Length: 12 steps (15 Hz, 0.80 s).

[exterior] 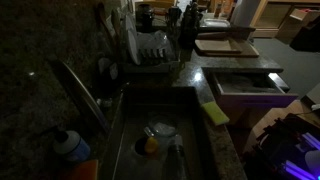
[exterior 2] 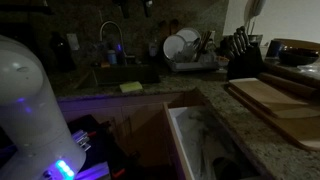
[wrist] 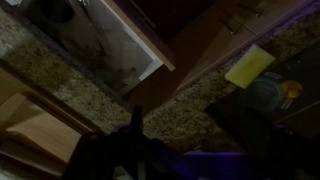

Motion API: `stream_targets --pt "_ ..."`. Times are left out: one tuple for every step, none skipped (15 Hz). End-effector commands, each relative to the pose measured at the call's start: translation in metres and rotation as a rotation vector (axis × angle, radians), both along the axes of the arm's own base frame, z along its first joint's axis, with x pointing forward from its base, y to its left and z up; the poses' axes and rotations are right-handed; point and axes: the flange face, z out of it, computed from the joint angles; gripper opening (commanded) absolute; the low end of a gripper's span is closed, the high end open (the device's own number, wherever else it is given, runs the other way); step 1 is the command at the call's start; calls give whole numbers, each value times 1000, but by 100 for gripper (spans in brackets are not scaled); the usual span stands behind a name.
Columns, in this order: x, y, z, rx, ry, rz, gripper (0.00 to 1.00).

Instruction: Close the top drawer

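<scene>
Gripper [wrist: 135, 148] is just a dark silhouette at the bottom of the wrist view, hanging well above the granite counter [wrist: 60, 85]. The jaws are fully open. Nothing visible in it, no contact with anything. The white arm [exterior 2: 30, 100] fills the near corner of an exterior view, purple glow at its base.

Next out is the top drawer [exterior 2: 178, 135]. It's pulled well out of the cabinet under the counter, just beside the sink [exterior: 125, 130]. The pale front panel shows as a bright edge in the wrist view [wrist: 140, 35], and both exterior views show the grey interior [exterior: 245, 78]. There are dark items inside; I can't identify them.

Step in hand, as I read it: approach. The close hasn't started.

Next move as I see it: drop down and come around to the outer face of the front panel, then push straight along the slide axis into the cabinet. Push flat on the panel and keep clear of the counter lip on the way down. An off-centre push could rack the drawer.

Farther out, a yellow sponge [wrist: 248, 66] sits on the counter edge by the sink, not in the path. A cutting board [exterior 2: 272, 100] lies on the counter above the drawer. The dish rack [exterior: 150, 50] and faucet [exterior 2: 108, 35] sit back against the wall, irrelevant here.
</scene>
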Motion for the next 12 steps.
stream_targets --pt "0 0 0 0 1 0 100" --pt "-4 1 -10 14 23 -6 100" --pt "-9 2 -16 12 50 -13 100" --pt "-11 3 -20 7 71 -14 100" --pt "-15 5 -24 -4 98 -12 100" --pt "-17 6 -28 0 124 -9 100" --pt "-19 7 -32 3 161 -10 100" --pt "-21 7 -36 10 203 -11 100" --pt "-26 7 -42 17 257 -3 100" --pt "-33 4 -49 13 313 -5 100" --pt "-41 -4 -57 20 373 -31 100" --pt "-48 -11 -63 24 427 -56 100"
